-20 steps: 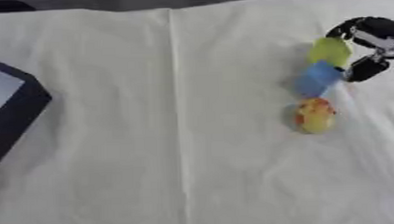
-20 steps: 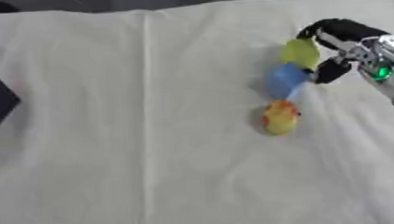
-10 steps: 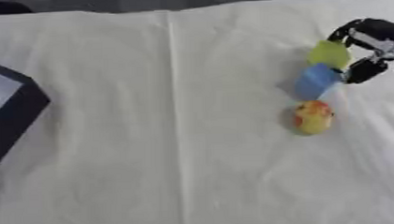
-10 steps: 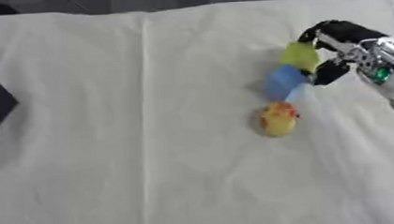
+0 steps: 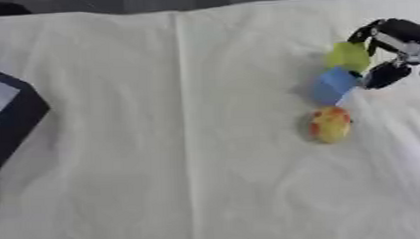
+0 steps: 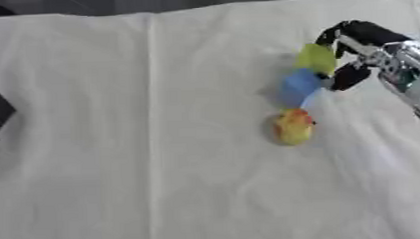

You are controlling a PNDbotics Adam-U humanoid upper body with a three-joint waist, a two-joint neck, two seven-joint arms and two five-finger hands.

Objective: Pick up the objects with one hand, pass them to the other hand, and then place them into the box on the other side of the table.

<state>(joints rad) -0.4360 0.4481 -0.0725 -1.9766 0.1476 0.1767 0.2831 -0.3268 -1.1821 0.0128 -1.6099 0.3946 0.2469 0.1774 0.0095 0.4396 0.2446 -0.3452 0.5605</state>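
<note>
The right robot hand (image 6: 361, 48) curls around a yellow-green object (image 6: 316, 58); a blue block (image 6: 297, 87) (touching it) sits just below-left.

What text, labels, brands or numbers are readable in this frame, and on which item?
None readable.
Yellow-green object: no print visible.
Blue block: plain faces.
Yellow-and-red object: red patches only, no lettering.
Box: dark rim, pale inside, no label.
Right hand: a small green spot on the forearm, no legible marking.
</note>
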